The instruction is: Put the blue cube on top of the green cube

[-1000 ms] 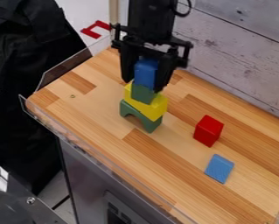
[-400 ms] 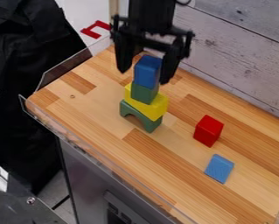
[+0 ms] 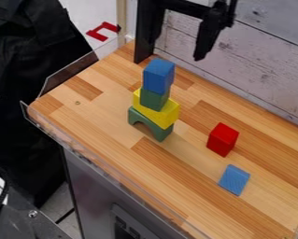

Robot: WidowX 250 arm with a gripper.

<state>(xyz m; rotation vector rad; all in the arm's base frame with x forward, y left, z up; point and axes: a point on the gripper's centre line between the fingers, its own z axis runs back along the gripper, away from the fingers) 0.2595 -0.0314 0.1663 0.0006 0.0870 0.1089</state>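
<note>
The gripper [image 3: 170, 58] is at the top of the camera view, above and behind the block stack, open with its two fingers wide apart and nothing between them. The blue cube [image 3: 158, 76] rests upright on the green cube [image 3: 154, 98], free of the gripper. Beneath the green cube is a yellow block [image 3: 166, 114], which sits on a green arch [image 3: 159, 132] standing on the wooden table [image 3: 113, 119].
A red block [image 3: 223, 139] stands to the right of the stack, with a flat light-blue block [image 3: 234, 179] in front of it. A clear edge guard [image 3: 101, 158] runs along the table's front left. A whitewashed plank wall [image 3: 263, 65] rises behind.
The gripper opened and let go of the blue cube, then moved up and to the right, away from the stack. The stacked blocks stayed in place.
</note>
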